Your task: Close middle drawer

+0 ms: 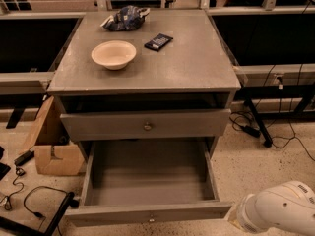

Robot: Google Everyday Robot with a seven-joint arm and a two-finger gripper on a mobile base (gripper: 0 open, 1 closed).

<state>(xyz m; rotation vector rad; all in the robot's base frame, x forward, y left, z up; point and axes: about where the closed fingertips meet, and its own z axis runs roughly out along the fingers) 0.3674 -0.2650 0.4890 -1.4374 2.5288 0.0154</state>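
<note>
Below, the middle drawer (pixel 147 176) stands pulled far out, bare grey floor showing. A cream bowl (pixel 113 53), a dark slab (pixel 158 41) and a crumpled bag (pixel 124 18) sit on the tabletop (pixel 197 58). The white arm (pixel 280 208) shows at lower right; the claw can't be made out, its state impossible to tell.

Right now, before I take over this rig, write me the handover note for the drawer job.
Claw: can't be made out, its state impossible to tell. The arm shows at lower right, near the open drawer's front right corner.
Middle drawer: pulled far out of the cabinet, with the knob on its front panel.
Done: nothing that shows; the drawer is not yet closed.
Left: bring the claw to the front panel and push the drawer fully in.
</note>
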